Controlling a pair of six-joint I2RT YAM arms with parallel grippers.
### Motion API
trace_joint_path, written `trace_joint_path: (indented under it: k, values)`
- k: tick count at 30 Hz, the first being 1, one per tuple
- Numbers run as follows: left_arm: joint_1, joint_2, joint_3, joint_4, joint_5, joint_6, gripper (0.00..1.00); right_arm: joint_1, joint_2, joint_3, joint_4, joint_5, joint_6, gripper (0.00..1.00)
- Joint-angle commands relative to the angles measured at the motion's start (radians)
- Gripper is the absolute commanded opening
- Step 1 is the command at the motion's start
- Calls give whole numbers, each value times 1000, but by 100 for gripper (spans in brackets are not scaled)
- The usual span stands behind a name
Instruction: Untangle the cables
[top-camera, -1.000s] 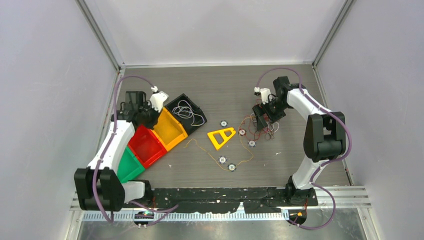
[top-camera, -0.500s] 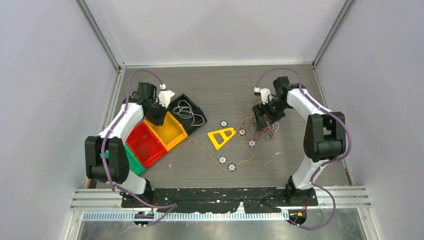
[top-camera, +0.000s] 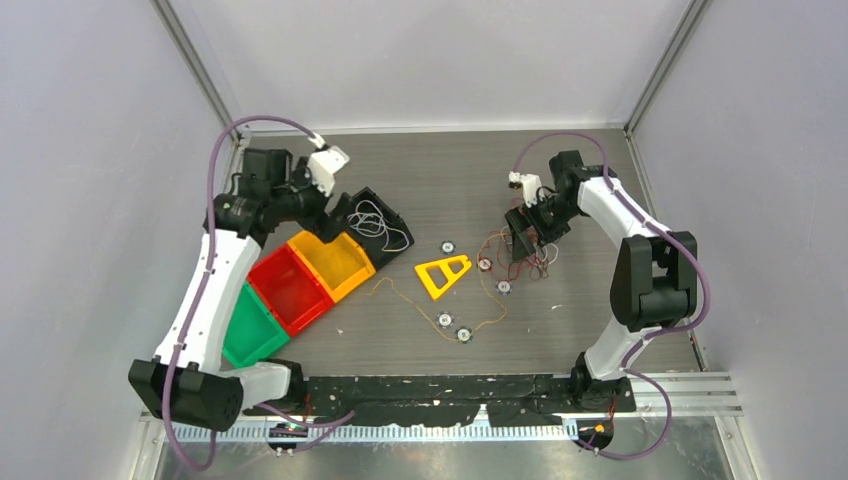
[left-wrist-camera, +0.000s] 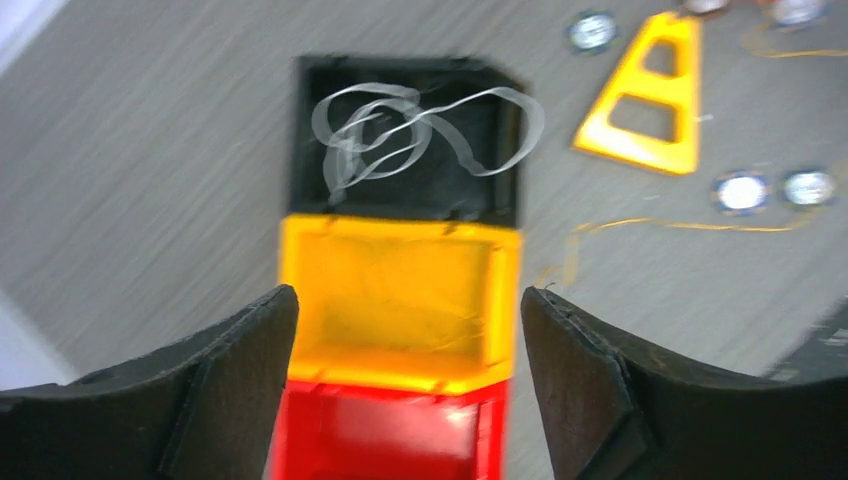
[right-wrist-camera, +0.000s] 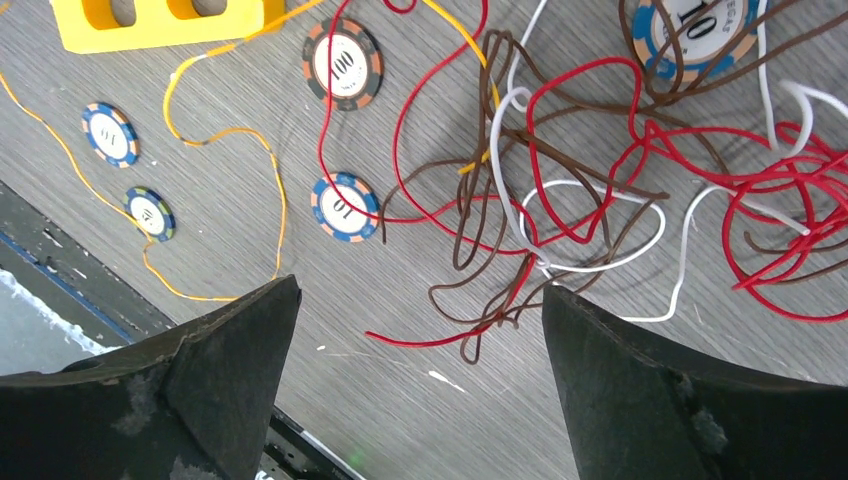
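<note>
At nine o'clock on the table (top-camera: 450, 170) from my overhead feed, four bins sit in a touching row that climbs toward one o'clock: green bin (top-camera: 248, 328), red bin (top-camera: 290, 290), yellow bin (top-camera: 335, 258) and black bin (top-camera: 392, 240). I see the left gripper (top-camera: 338, 207) hanging above the join of the yellow and black bins; on its wrist feed the left gripper's (left-wrist-camera: 405, 300) fingers stand wide apart with nothing between them. A loose white cable (left-wrist-camera: 420, 130) lies coiled inside the black bin, one loop draped over its rim at three o'clock. Near the table's centre lies a yellow triangular piece (top-camera: 443, 275), with small poker chips (top-camera: 447, 246) scattered around it. A thin orange cable (top-camera: 395, 290) runs on its own from just beside the yellow bin, passing at six o'clock of the triangle toward two chips lying close together. At three o'clock of the triangle lies the tangle of cables (top-camera: 520, 255), and the right gripper (top-camera: 522, 238) hovers over it. On my right wrist feed the right gripper's (right-wrist-camera: 420, 290) jaws are spread wide and hold nothing; the tangle (right-wrist-camera: 600, 170) of red, brown and white strands lies on the table toward one o'clock of the gap, touching neither finger that I can see.
</note>
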Motion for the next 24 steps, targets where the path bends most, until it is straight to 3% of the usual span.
trace_joint_path:
  k: [1, 7, 12, 15, 19, 24]
  values:
    - [-140, 20, -47, 67, 230, -133, 78, -3, -48, 45, -4, -58, 8, 99]
    - [-425, 113, -241, 576, 245, -562, 65, -3, -26, 42, 47, -97, 76, 96]
    - [-530, 335, -218, 884, 238, -805, 70, -2, -5, 51, 100, -70, 130, 95]
    - [-560, 467, -153, 964, 233, -885, 74, -3, 15, 64, 146, 0, 153, 94]
    - [-579, 625, -59, 954, 213, -936, 75, -3, 56, 95, 174, 65, 178, 94]
    - [-597, 714, -17, 939, 201, -922, 75, -3, 117, 115, 175, 70, 184, 94]
